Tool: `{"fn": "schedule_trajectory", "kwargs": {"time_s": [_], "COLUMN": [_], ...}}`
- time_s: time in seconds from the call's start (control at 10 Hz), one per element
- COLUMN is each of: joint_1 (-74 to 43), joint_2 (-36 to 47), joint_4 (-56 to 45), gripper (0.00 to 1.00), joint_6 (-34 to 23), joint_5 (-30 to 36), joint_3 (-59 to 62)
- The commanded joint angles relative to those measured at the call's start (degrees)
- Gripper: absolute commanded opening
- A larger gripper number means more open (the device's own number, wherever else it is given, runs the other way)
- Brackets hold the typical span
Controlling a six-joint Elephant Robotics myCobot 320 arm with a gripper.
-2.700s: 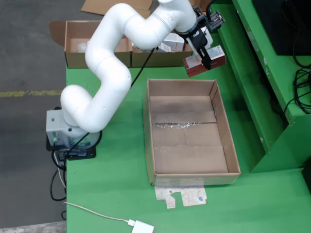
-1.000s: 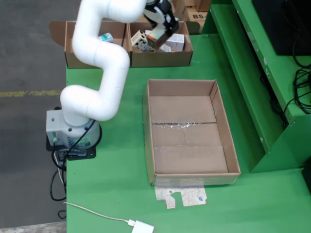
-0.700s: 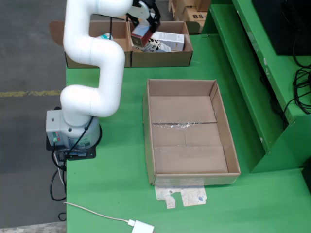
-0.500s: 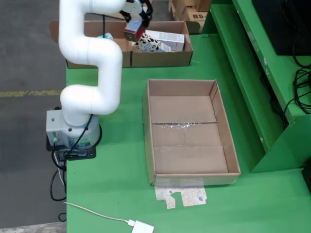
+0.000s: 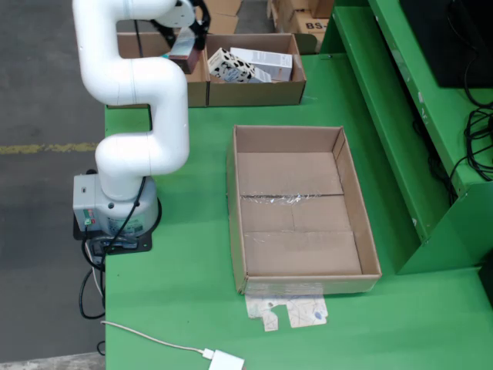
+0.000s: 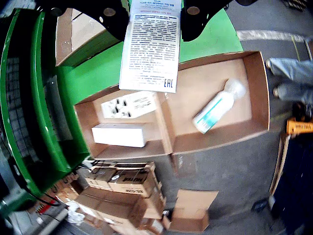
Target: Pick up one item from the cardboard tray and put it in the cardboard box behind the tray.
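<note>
Black gripper (image 6: 151, 10) clamped on printed carton (image 6: 149, 46).

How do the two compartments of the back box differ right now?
In the wrist view, the right compartment holds only a white bottle lying tilted; the left compartment holds two white cartons, lying flat. The gripper, clamping a printed carton, hangs near the divider. Both are open-topped brown cardboard.

even, bright overhead light and soft shadows on the worktop (image 5: 192, 254); the riding view bends strongly at its edges.
</note>
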Motion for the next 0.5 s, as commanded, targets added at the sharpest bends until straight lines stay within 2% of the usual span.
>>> {"fn": "schedule_trajectory", "kwargs": {"time_s": [0.0, 0.1, 0.2, 0.3, 0.4], "joint_1": [16.7, 16.7, 19.7, 19.9, 19.9], "joint_2": [-9.5, -9.5, -17.7, -20.4, -20.4], "joint_4": [-7.5, -7.5, -12.7, -5.4, -5.4], "gripper": [0.00, 0.00, 0.00, 0.00, 0.00], "joint_6": [0.5, 0.5, 0.4, -2.0, -2.0], "joint_5": [0.7, 0.7, 0.5, -0.1, -0.1], "joint_3": [10.1, 10.1, 23.7, 23.7, 23.7]}}
